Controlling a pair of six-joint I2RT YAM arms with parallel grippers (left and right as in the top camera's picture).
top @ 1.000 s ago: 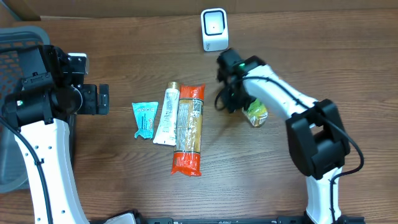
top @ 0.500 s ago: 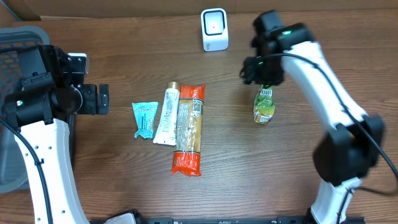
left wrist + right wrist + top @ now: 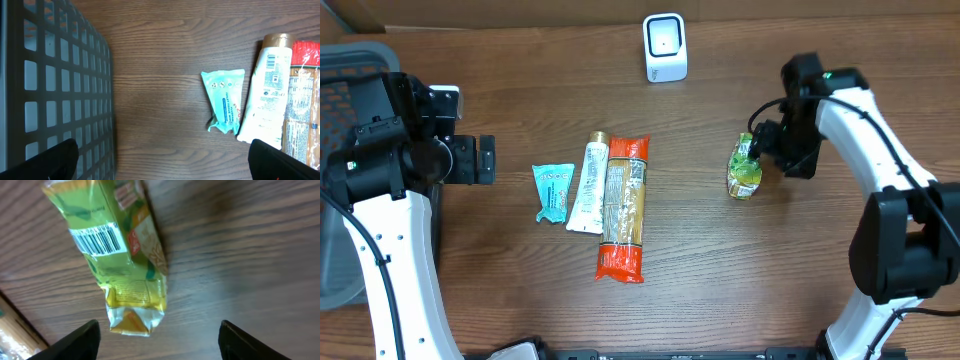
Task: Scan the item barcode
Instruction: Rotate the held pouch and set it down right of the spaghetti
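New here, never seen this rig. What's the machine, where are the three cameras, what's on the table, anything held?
Two robot arms at a wooden table, each ending in a two-finger claw. The wide picture is from a fixed camera overhead; the other two are from a camera on each wrist. On the table: a white scanner at the far edge, a green packet, and a teal packet, white tube and long orange packet side by side. A grey basket sits by the left arm. The left claw and right claw are both open; the right one is beside the green packet, whose barcode shows in its wrist view. Nothing is held.
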